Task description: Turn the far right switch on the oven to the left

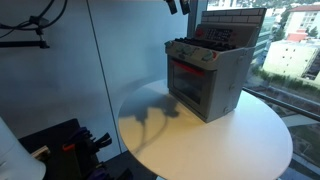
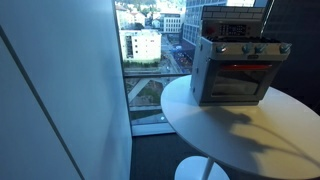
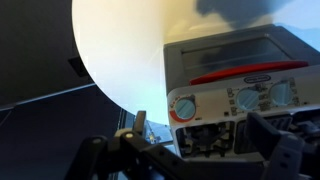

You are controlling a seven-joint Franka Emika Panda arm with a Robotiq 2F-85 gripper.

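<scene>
Round white table beside a city-view window bears the grey toy oven with red door handle; its far-right round knob ends the front row, pointer unreadable. Black gripper hangs wide apart above the stovetop.

wrist near, exteriors farther, oven shared

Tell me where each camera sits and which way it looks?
Exterior view: stands off from the round white table, facing the grey toy oven with a red handle and the window behind; a dark robot part pokes in at the top.
Exterior view: near the window, facing the oven's front; no robot part shows.
Wrist view: above the oven, looking down on its knobs; the open gripper fills the bottom.
Shared: all three show oven and table.
</scene>
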